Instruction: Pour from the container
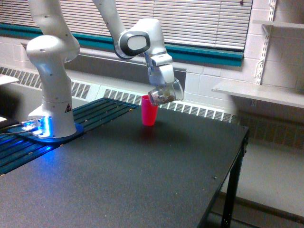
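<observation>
Container (pixel 164 94) tilted — seemingly over pink cup (pixel 149 109)

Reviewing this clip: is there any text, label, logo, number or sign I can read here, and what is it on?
No text can be read.
Robot base: a small dark triangular sticker, too small to make out.
Clear tumbler, pink cup, black table: no markings visible.

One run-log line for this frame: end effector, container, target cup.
end effector: shut on clear tumbler | tumbler: tilted, brownish pieces inside, mouth above pink cup | cup: upright on black table | pour: none visible yet
</observation>
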